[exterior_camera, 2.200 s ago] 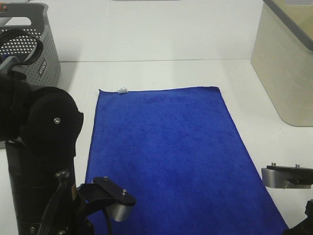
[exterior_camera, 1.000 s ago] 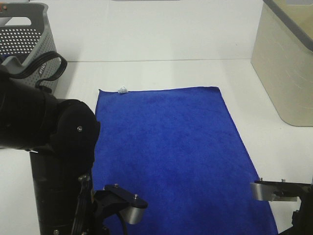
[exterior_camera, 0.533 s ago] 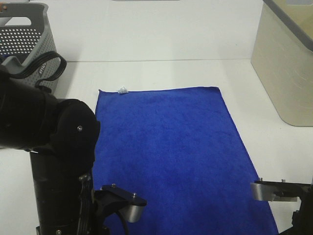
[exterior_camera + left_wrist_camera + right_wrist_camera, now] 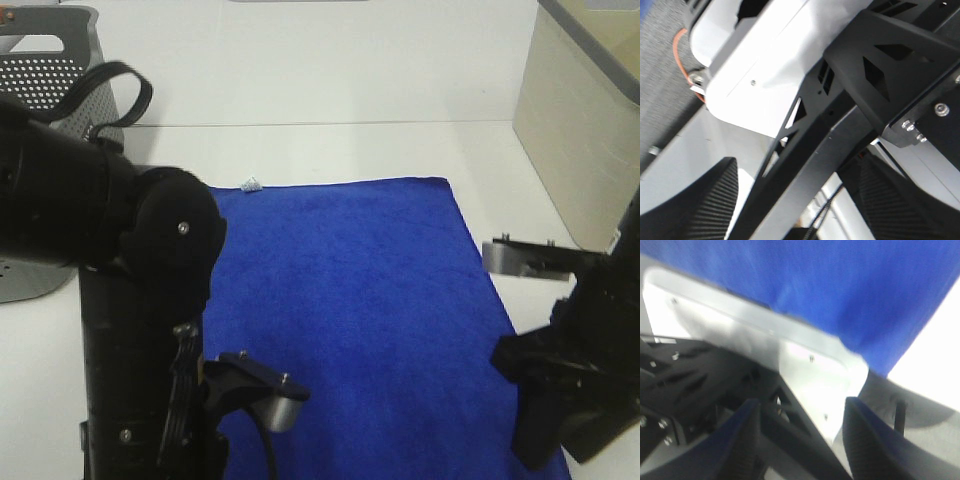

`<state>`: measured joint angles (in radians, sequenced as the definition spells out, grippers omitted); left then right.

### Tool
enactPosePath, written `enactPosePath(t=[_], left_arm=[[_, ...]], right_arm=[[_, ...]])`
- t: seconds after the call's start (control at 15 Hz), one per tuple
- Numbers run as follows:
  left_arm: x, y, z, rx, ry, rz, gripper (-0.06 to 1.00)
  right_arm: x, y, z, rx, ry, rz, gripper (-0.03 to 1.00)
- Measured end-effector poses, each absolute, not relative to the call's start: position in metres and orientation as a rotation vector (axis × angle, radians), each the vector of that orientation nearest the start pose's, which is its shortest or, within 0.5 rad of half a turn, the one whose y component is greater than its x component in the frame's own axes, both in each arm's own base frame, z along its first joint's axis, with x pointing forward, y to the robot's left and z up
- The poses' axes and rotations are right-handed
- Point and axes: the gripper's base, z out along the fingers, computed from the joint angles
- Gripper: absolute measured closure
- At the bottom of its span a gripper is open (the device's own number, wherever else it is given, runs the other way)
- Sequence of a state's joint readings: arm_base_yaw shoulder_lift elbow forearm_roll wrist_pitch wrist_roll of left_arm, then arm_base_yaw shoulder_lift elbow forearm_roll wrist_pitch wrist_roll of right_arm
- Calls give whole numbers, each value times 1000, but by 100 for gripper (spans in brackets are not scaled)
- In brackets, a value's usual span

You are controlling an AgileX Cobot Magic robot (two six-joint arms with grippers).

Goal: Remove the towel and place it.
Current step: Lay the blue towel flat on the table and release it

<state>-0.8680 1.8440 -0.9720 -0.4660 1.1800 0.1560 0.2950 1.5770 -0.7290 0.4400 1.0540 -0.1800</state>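
Note:
The royal-blue towel (image 4: 360, 290) lies flat and spread out on the white table, with its small whitish tag (image 4: 251, 183) at the far left corner. My left arm (image 4: 140, 300) stands over the towel's near left edge and hides it. My right arm (image 4: 575, 370) stands at the towel's near right corner. In the left wrist view my left gripper (image 4: 795, 210) is open and empty, facing the robot's own frame. In the right wrist view my right gripper (image 4: 800, 445) is open and empty. The towel (image 4: 830, 285) shows beyond it, past a grey mount plate.
A grey perforated basket (image 4: 45, 60) stands at the far left, partly behind my left arm. A beige bin (image 4: 585, 130) stands at the far right. Bare white table (image 4: 330, 150) lies beyond the towel's far edge.
The right arm has moved further into view at the towel's near right corner. The left arm has swung right, over the towel's left edge. The towel has not moved.

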Motion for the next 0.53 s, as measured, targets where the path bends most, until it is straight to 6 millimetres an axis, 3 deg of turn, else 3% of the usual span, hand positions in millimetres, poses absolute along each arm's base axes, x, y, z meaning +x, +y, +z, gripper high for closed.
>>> enactPosePath(t=[0.13, 0.27, 0.4, 0.53], left_arm=[[168, -246, 161, 1376, 3255, -340, 29], [192, -251, 177, 1360, 3126, -115, 29], [222, -249, 196, 1226, 3042, -7, 29], [264, -229, 215, 998, 3031, -37, 29]], right_arm=[[223, 102, 185, -357, 3241, 566, 44], [239, 104, 206, -422, 3192, 519, 34], [253, 103, 223, -445, 3133, 450, 19], [270, 102, 242, -446, 3046, 374, 15]])
